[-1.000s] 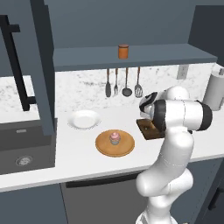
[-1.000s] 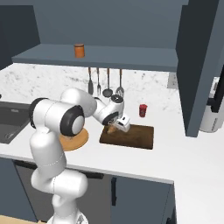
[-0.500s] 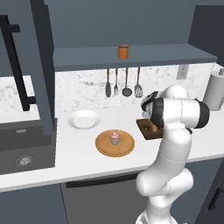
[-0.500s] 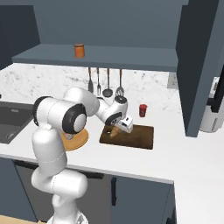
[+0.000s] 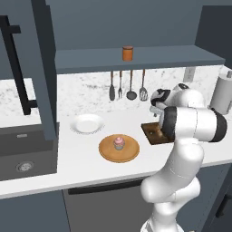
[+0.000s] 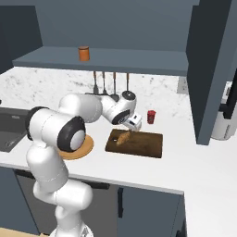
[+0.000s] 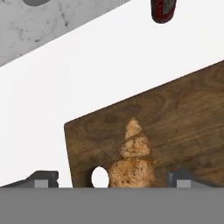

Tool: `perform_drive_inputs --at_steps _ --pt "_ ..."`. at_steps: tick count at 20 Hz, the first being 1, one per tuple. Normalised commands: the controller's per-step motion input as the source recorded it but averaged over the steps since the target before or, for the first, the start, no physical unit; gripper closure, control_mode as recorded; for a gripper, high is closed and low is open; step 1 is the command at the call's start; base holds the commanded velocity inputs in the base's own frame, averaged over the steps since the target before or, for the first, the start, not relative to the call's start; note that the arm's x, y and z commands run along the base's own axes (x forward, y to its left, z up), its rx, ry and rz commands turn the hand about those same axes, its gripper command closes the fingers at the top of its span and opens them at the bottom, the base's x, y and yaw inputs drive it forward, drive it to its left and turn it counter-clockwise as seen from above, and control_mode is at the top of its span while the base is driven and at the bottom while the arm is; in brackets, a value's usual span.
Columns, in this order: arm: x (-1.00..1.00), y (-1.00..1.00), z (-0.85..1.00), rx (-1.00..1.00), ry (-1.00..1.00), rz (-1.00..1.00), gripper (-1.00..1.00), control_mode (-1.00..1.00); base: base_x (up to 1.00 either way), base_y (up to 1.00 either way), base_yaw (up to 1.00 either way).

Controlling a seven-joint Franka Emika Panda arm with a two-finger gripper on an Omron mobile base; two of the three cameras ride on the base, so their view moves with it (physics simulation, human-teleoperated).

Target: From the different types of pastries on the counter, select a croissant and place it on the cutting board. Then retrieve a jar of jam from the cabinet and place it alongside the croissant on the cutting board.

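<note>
The golden-brown croissant [image 7: 132,159] lies on the left part of the dark brown cutting board [image 7: 183,118], beside the board's hanging hole. My gripper [image 7: 113,180] hovers just above it, open, its fingertips [image 7: 43,179] wide on either side and not touching the pastry. From the right base view the croissant [image 6: 122,138] rests on the cutting board [image 6: 143,146] under my gripper [image 6: 132,127]. The orange-brown jar of jam [image 5: 128,53] stands on the slate-blue shelf [image 5: 181,58]. The pink-frosted cupcake [image 5: 119,142] sits on the round tan board [image 5: 108,153].
A small red jar [image 6: 151,116] stands on the counter just behind the cutting board. A white plate [image 5: 87,123] lies to the left, and utensils [image 5: 131,86] hang on the backsplash. A paper towel roll [image 5: 222,93] stands far right. The sink [image 5: 22,154] is at the left.
My hand has lifted a little up and away from the cutting board. The croissant stays lying on the board.
</note>
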Motion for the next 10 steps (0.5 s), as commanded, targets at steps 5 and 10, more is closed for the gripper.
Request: perform_drive_inputs --at_steps 5,10 --pt "-0.61 0.45 0.5 0.0 -0.16 0.02 -1.0 -1.0 0.0 0.0 0.0" --pt "-0.66 0.73 0.13 0.0 -0.01 0.07 -1.0 -1.0 0.0 0.0 0.0"
